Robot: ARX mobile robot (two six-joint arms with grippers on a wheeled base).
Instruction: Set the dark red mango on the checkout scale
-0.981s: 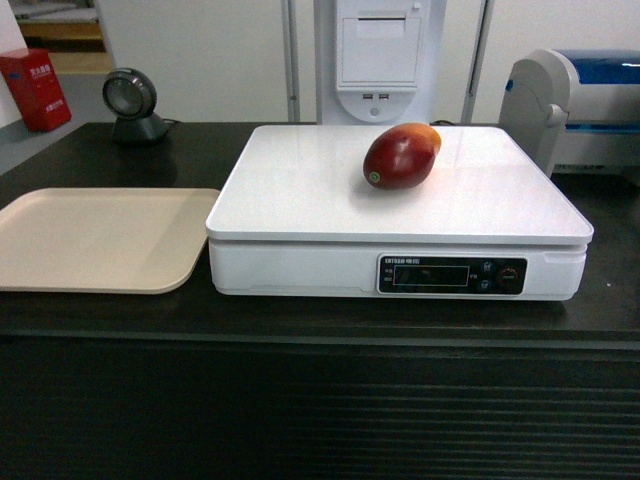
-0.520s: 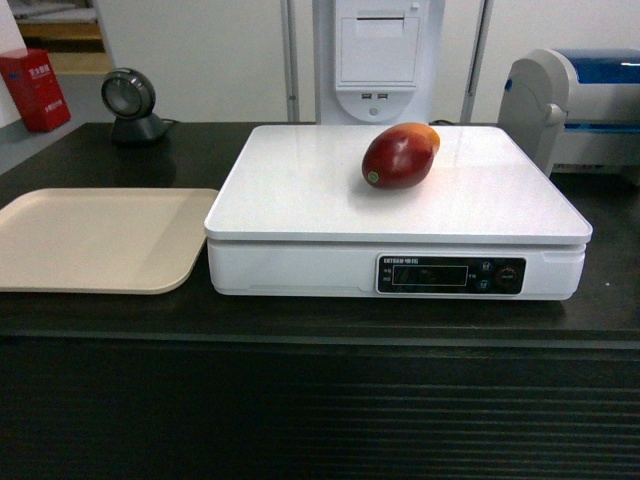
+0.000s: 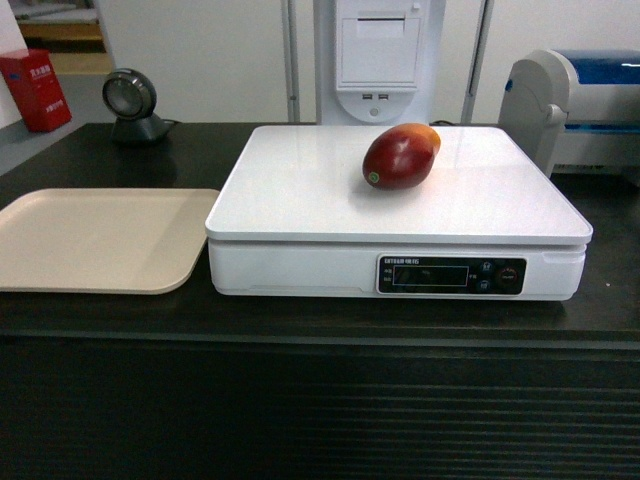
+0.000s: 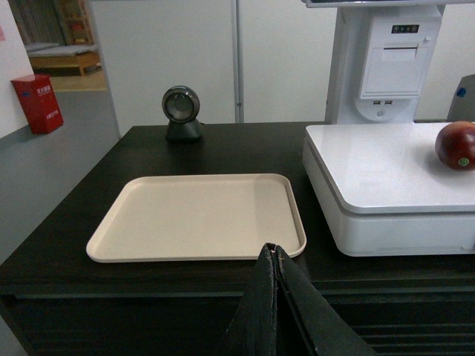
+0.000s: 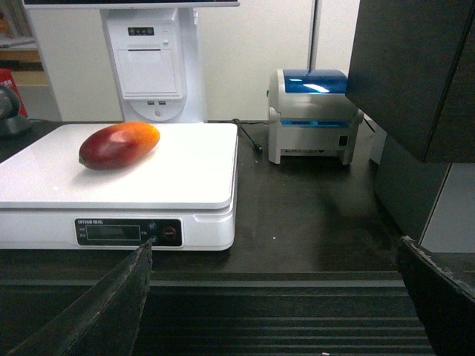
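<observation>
The dark red mango (image 3: 401,155) lies on its side on the white scale (image 3: 300,190), toward the platform's back middle; nothing holds it. It also shows as the mango (image 4: 456,145) and the mango (image 5: 119,145) on the scale (image 4: 371,170) (image 5: 185,178). The scale stands on the black checkout counter (image 3: 320,400) with its ribbed front. My left gripper (image 4: 273,249) is shut and empty, low in front of the counter before the tray. My right gripper (image 5: 274,248) is open and empty, in front of the counter to the right of the scale. Neither gripper shows in the head view.
A beige tray (image 3: 100,240) lies on the counter left of the scale. A round black scanner (image 3: 130,100) stands at the back left. A white receipt printer kiosk (image 3: 378,55) rises behind the scale. A grey-and-blue printer (image 3: 580,105) sits at the back right. A dark cabinet (image 5: 415,74) hangs at the right.
</observation>
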